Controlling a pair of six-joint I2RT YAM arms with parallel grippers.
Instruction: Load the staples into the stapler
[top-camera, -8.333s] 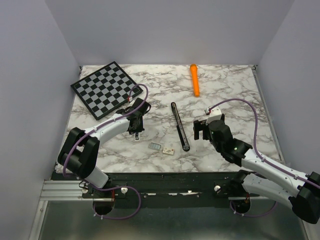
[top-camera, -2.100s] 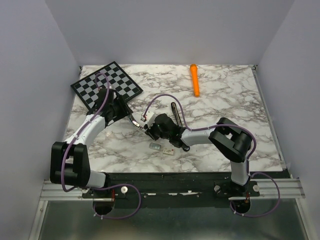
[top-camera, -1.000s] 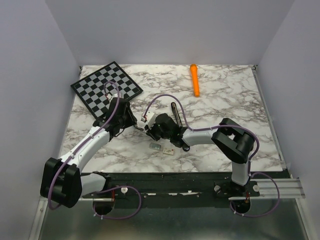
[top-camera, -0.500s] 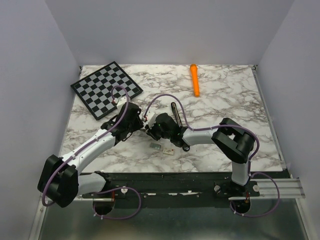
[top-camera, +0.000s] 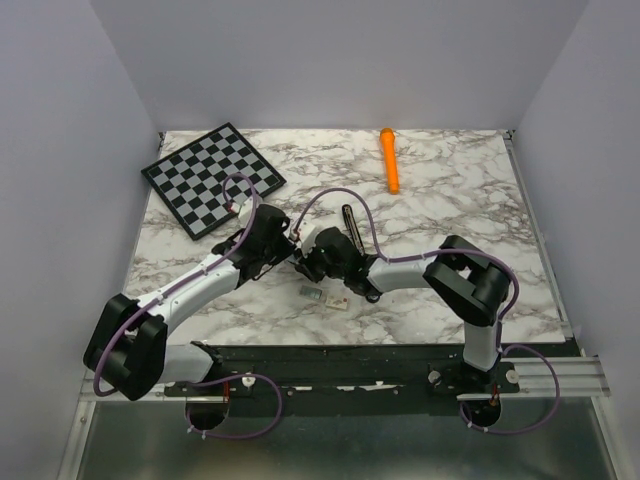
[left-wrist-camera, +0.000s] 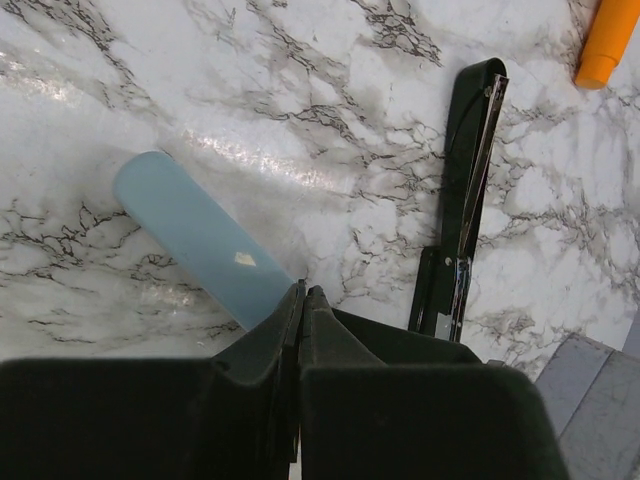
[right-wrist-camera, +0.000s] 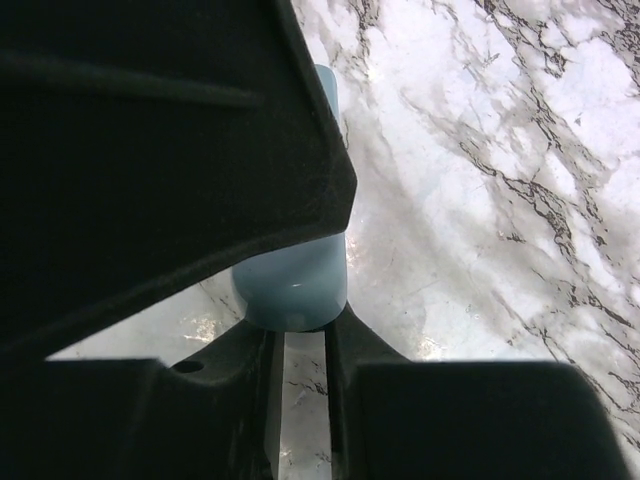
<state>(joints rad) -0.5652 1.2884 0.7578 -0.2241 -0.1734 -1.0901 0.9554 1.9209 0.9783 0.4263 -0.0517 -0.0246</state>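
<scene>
One stapler (left-wrist-camera: 462, 190), seemingly one staples block (top-camera: 313, 293).

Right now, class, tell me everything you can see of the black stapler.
The stapler is slim, long and black, seemingly metal, with a silvery rail along one side and a rounded far end. It lies flat on the marble table, its near end hidden behind the right pincer. The orange marker lies beyond it, apart.

Stapler (left-wrist-camera: 465, 190) black; marker (top-camera: 389, 160) orange; box (left-wrist-camera: 200, 238) pale blue; table (top-camera: 450, 200) white marble (grey veins).
</scene>
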